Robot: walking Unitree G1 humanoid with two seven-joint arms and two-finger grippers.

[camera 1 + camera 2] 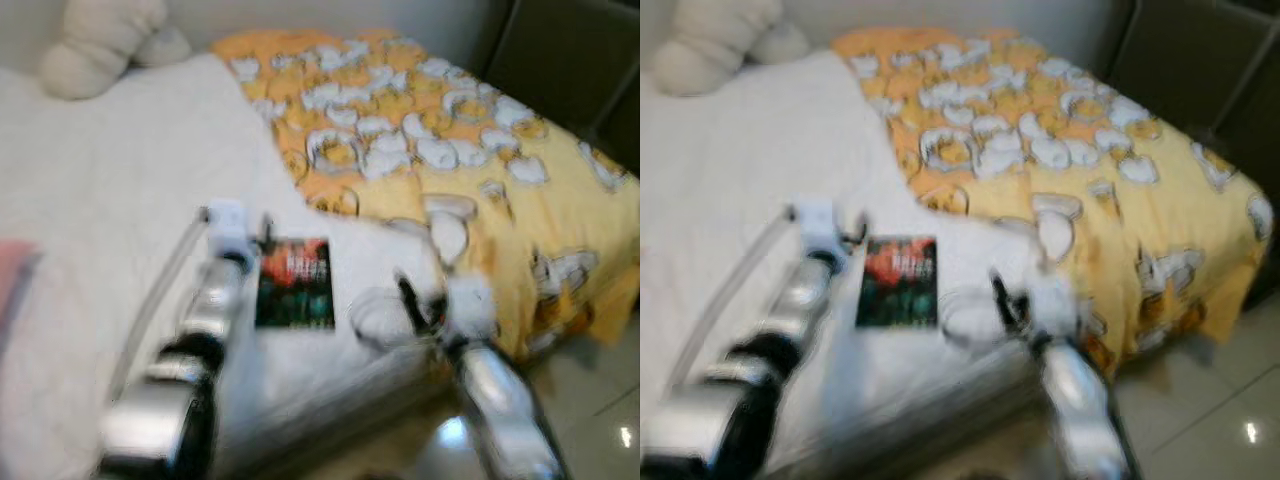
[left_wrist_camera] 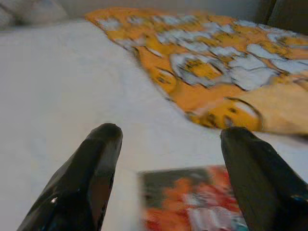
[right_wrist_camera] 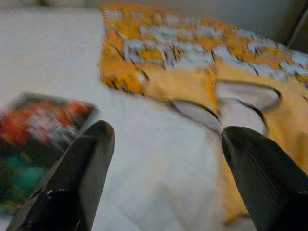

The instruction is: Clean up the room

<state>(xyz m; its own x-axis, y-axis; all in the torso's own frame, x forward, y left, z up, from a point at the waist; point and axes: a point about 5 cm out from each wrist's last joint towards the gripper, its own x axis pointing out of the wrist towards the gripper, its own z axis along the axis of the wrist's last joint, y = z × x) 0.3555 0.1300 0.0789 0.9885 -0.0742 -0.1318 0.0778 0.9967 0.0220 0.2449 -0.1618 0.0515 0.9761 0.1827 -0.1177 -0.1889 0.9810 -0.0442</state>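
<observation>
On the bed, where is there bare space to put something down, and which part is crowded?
Free: the wide white sheet between the plush toy at the head and the book near the foot edge. Crowded: around the book, with the left gripper and the right gripper on either side, and the rumpled yellow blanket beyond.

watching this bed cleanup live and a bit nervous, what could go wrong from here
The book lies flat on the soft white sheet, so the open left gripper may push it into the bedding rather than get under it. It also sits near the bed's edge and could slide off. The views are blurred from motion, so aim may be off.
</observation>
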